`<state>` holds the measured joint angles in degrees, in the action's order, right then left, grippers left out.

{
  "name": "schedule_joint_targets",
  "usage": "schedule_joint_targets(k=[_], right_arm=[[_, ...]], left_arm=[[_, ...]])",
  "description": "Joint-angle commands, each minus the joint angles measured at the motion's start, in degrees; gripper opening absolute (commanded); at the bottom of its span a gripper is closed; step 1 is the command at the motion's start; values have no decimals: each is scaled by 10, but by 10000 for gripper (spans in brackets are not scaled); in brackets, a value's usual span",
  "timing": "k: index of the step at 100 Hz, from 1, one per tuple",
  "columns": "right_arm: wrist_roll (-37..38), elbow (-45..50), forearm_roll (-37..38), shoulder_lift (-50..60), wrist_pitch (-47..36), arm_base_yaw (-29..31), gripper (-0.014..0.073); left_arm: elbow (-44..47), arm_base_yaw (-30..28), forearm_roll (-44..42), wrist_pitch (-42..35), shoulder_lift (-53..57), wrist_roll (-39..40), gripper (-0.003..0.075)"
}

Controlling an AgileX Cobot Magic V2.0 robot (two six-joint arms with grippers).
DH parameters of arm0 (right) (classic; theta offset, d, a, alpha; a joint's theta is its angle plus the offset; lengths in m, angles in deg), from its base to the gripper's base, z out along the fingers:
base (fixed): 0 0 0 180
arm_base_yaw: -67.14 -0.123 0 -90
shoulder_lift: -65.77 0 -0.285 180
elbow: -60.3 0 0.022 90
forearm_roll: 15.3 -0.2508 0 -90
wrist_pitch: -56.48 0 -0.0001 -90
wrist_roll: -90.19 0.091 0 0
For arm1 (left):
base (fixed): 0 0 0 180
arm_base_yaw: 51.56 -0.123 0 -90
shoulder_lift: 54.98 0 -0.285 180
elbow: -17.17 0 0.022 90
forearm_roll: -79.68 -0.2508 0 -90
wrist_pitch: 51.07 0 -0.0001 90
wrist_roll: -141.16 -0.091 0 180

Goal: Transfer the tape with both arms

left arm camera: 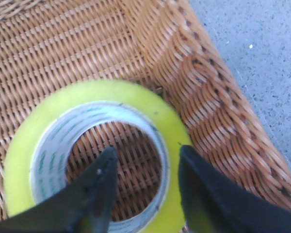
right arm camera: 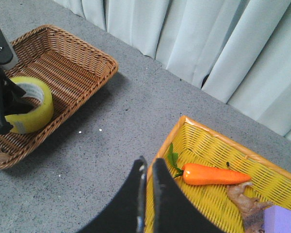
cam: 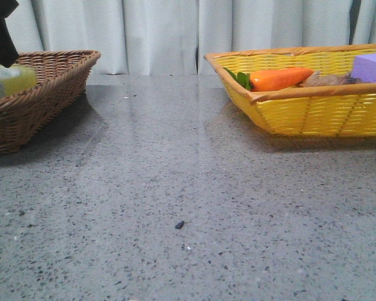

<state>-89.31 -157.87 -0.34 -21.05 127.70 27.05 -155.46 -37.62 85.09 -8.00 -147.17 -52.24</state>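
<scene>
Yellow tape (left arm camera: 92, 160) flat in brown wicker basket (left arm camera: 194, 92) | left gripper (left arm camera: 148, 160) spread astride its wall, one finger inside the core | right gripper (right arm camera: 148, 167) pinched together, holding nothing.

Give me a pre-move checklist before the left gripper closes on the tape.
1. Tape lying flat in the brown basket: ok.
2. Left gripper straddling the roll's wall, one finger inside the core, the other outside: ok.
3. Left gripper open, not yet clamped: ok.
4. Outer finger clear of the basket wall: cannot tell; the roll sits near the wall.
5. Right gripper open to receive the roll: not ok; its fingers are nearly together and it hangs over the yellow basket rim.
6. Table between the baskets free for the handover: ok, only a small dark speck.
</scene>
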Motion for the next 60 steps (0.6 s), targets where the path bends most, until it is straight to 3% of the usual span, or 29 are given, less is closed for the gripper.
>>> schedule_joint_targets(k=[1,32,60], right_arm=[[-5,-11,18,17,-32,2,-74],[-5,-6,18,46,-23,2,-74],[16,111,18,164,-78,2,-74]], left_arm=[[-18,-2,4,-35,23,-1,329],[-21,-2,36,18,76,4,293],[-7,-2,89,20,212,4,-22]])
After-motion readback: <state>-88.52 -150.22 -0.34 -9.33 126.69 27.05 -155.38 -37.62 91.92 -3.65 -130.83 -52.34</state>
